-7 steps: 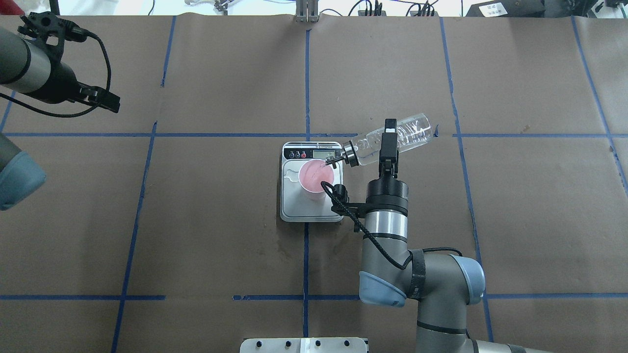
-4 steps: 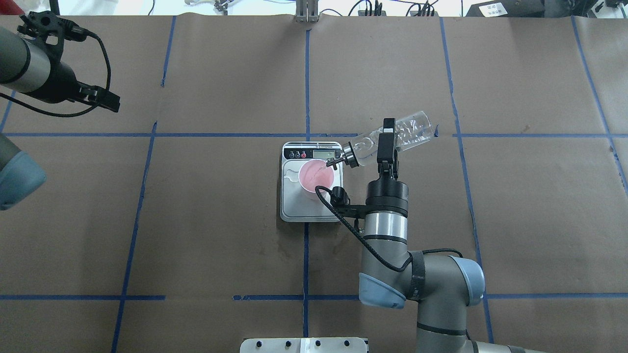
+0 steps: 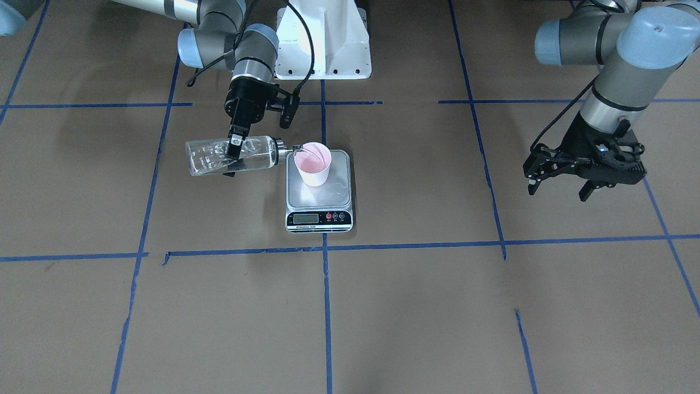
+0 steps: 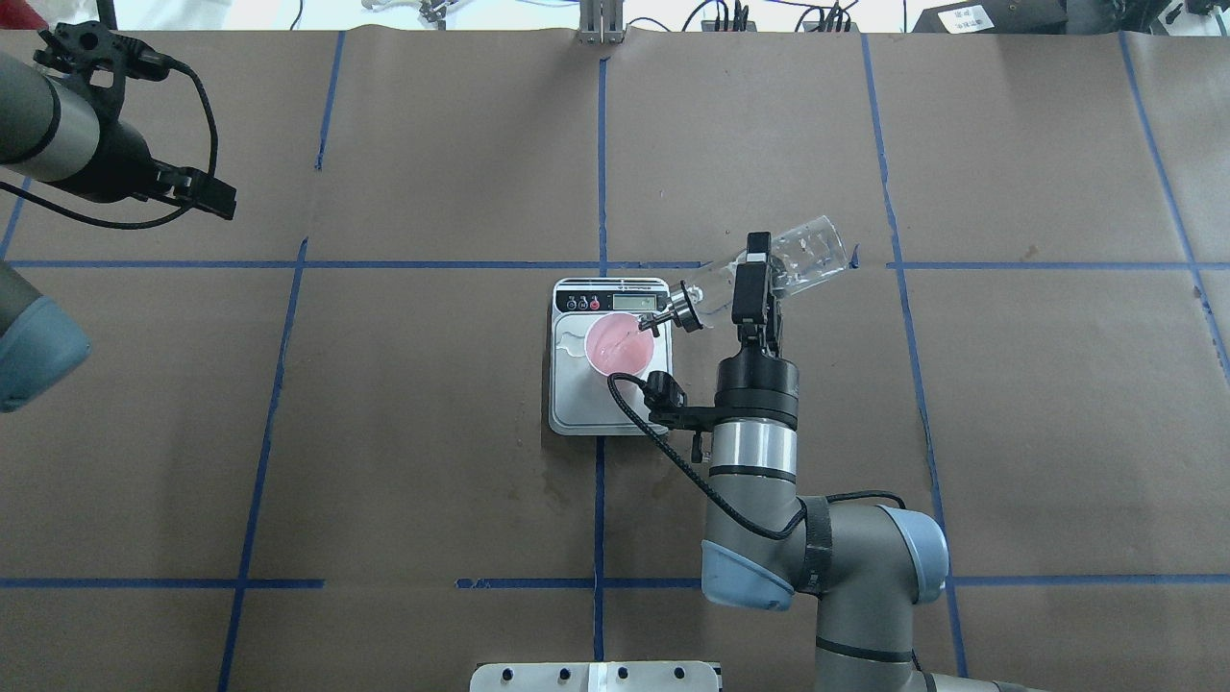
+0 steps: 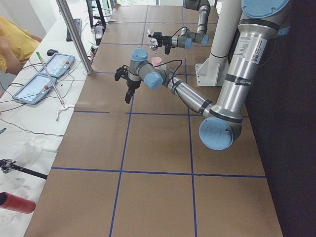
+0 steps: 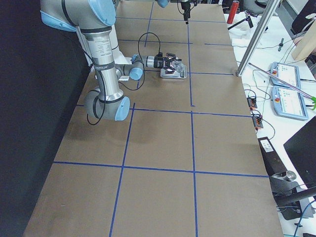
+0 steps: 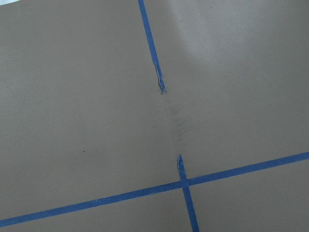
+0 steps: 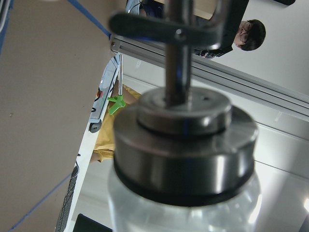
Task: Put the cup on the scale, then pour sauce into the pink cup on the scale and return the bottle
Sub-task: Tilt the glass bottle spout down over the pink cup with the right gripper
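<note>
The pink cup (image 4: pixel 618 346) (image 3: pixel 313 163) stands upright on the steel platform of the scale (image 4: pixel 577 408) (image 3: pixel 340 186). My right gripper (image 4: pixel 753 277) (image 3: pixel 234 156) is shut on the clear glass bottle (image 4: pixel 805 252) (image 3: pixel 208 157). The bottle is tipped nearly level, and its silver spout (image 4: pixel 665 315) reaches over the cup's rim. Clear sauce shows inside the glass. The right wrist view shows the bottle's metal cap (image 8: pixel 186 140) close up. My left gripper (image 3: pixel 559 183) (image 4: pixel 204 192) is open and empty, far off to the robot's left.
Brown paper with blue tape lines (image 4: pixel 600 144) covers the table. The robot's white base (image 3: pixel 324 49) is behind the scale. Operator tablets (image 5: pixel 49 66) and a metal post (image 5: pixel 74 34) are at the table's far edge. The left wrist view shows only paper and tape (image 7: pixel 183 181).
My right wrist has turned and shifted slightly left. From above the bottle looks shorter and more steeply angled. Its spout stays at the cup's rim. The left arm has not moved.
</note>
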